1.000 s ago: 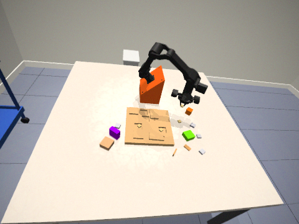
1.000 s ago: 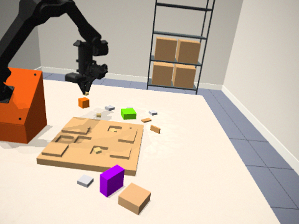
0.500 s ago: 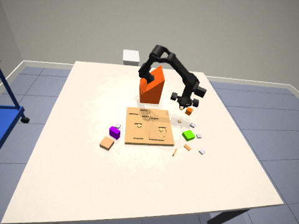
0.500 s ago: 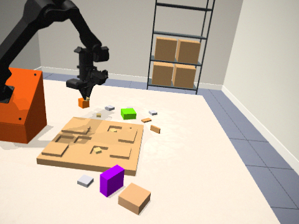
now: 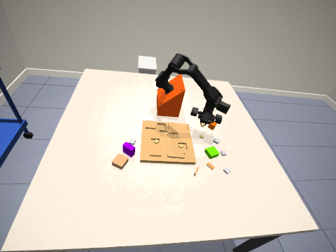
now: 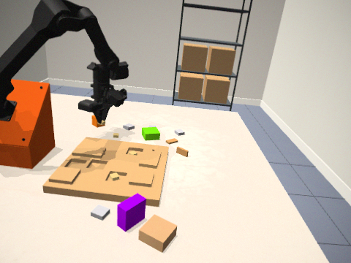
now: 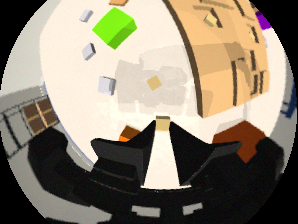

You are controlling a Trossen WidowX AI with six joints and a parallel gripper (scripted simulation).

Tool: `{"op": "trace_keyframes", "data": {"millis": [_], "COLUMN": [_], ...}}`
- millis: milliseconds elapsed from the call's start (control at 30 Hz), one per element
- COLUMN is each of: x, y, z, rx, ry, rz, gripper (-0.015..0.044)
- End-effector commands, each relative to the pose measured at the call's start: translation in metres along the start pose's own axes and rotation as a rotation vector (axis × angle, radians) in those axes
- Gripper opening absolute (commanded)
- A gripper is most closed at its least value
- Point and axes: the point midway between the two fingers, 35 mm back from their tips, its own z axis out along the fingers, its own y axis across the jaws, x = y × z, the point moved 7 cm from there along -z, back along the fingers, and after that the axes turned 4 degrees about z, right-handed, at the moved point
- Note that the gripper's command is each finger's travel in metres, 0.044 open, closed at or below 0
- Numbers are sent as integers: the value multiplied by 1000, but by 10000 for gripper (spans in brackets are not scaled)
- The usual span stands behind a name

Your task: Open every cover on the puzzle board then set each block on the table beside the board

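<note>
Puzzle board mid-table; arm pedestal behind; loose blocks both sides (most right).

Top cam sat high, looking down across your table. Exterior sat low, near the puzzle board. Wrist fisheye looked straight down; all three shared that board.

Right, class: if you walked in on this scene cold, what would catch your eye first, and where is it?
Probably the black arm arching from its orange pedestal behind the wooden puzzle board, its gripper shut on a small tan block beside an orange cube. Next, the bright green block right of the board and the purple block left of it.
</note>
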Motion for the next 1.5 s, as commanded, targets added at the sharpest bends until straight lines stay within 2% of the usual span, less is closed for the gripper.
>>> {"op": "trace_keyframes", "data": {"millis": [0, 900, 1333, 1367, 1467], "x": [1, 3, 2, 2, 2], "y": [-1, -6, -4, -4, -4], "z": [7, 48, 44, 44, 38], "rx": [4, 8, 5, 5, 3], "ry": [-4, -5, -1, -1, -1], "rz": [-7, -6, 1, 0, -4], "gripper": [80, 80, 421, 440, 440]}}
